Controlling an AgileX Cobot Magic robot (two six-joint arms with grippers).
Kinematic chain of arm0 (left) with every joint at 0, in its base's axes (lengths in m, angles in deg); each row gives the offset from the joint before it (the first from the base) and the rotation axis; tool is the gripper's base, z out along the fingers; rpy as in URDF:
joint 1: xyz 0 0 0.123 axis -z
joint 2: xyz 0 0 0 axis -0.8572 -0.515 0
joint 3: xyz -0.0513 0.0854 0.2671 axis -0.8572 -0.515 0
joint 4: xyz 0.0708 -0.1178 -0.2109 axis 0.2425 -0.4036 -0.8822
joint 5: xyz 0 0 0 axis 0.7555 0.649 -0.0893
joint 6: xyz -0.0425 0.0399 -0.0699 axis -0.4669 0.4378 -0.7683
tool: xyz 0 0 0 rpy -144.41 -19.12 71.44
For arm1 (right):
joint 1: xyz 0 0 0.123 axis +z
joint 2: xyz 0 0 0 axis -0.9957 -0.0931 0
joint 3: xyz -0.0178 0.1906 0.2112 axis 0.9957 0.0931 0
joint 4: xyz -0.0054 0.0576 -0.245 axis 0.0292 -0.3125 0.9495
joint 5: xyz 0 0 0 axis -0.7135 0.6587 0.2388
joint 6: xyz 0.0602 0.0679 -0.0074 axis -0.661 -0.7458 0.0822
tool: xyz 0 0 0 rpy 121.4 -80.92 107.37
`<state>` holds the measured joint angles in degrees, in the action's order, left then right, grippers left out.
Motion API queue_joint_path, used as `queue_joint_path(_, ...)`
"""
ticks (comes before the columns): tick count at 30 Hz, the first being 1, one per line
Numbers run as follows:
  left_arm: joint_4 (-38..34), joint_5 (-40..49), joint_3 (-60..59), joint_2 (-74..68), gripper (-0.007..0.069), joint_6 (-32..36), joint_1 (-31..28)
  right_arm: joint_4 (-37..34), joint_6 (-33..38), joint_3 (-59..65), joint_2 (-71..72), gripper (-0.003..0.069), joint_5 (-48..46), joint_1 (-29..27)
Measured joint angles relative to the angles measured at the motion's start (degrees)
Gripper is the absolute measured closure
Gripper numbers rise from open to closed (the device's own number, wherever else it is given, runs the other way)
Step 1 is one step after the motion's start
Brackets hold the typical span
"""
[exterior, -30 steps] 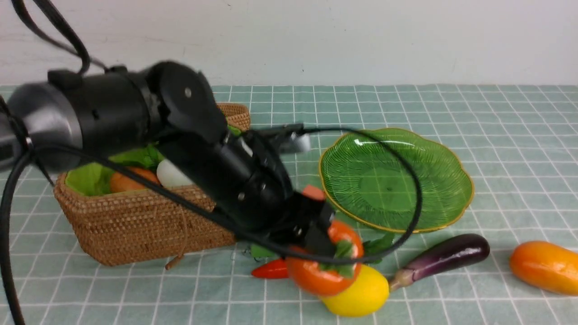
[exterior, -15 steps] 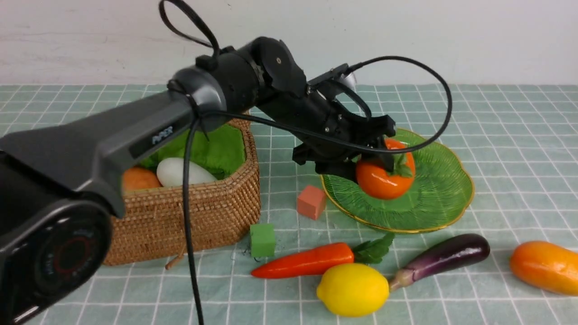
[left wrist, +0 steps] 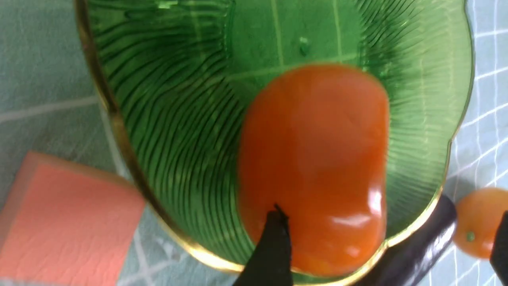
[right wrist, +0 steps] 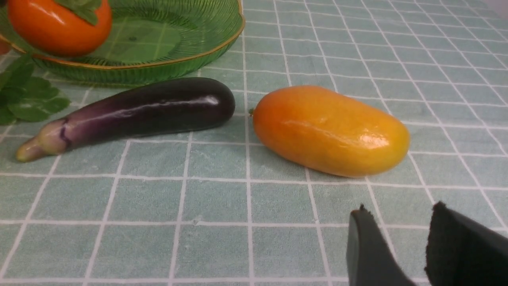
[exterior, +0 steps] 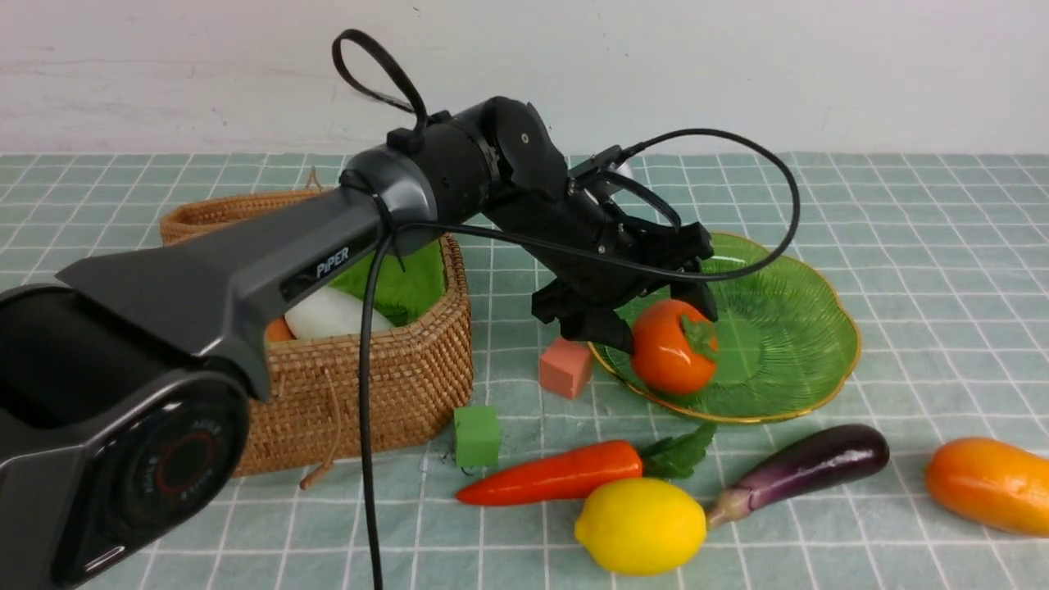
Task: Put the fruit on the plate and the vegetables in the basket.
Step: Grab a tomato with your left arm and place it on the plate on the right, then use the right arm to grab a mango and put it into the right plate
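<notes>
On your table [exterior: 901, 213], the basket [exterior: 393, 377] stands left with the radish [exterior: 328, 315] inside. The plate [exterior: 787, 328] carries the round fruit [exterior: 674, 348] by its near rim; your left gripper [exterior: 660, 324] straddles it, jaws spread wider than the fruit, not gripping. Eggplant [exterior: 807, 463], mango [exterior: 987, 483], carrot [exterior: 557, 474] and lemon [exterior: 639, 524] lie nearer you. Your right gripper [right wrist: 401, 214] is slightly open, empty.

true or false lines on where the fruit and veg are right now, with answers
1. The round orange-red fruit sits on the plate. True.
2. The lemon is on the plate. False: it lies on the cloth beside the carrot.
3. The white radish is in the basket. True.
4. The eggplant is in the basket. False: it lies on the cloth in front of the plate.
5. The right gripper holds the mango. False: its jaws are empty.
</notes>
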<state>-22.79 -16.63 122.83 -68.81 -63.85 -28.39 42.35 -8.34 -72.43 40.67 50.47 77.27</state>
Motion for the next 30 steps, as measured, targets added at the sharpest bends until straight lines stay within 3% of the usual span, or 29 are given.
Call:
queue_joint_path(8, 5.23, 14.60, 1.84, 10.31, 0.0058, 8.50, -1.36, 0.00, 0.00, 0.00, 0.00, 0.0418, 0.00, 0.00)
queue_joint_path(13, 17.03, 20.13, 2.36, 20.85, 0.0174, 7.17, -2.44, 0.00, 0.00, 0.00, 0.00, 0.0418, 0.00, 0.00)
queue_joint_path(17, 28.63, 20.21, -3.13, 34.44, 0.0337, 2.70, -2.54, 0.00, 0.00, 0.00, 0.00, 0.0418, 0.00, 0.00)
queue_joint_path(20, 33.72, 20.21, -11.74, 46.56, 0.0470, 0.37, -2.54, 0.00, 0.00, 0.00, 0.00, 0.0418, 0.00, 0.00)
queue_joint_path(25, 37.87, 20.21, -29.45, 67.30, 0.0622, -3.84, -2.54, 0.00, 0.00, 0.00, 0.00, 0.0418, 0.00, 0.00)
queue_joint_path(30, 40.70, 18.15, -53.06, 93.45, 0.0638, -11.36, -2.54, 0.00, 0.00, 0.00, 0.00, 0.0418, 0.00, 0.00)
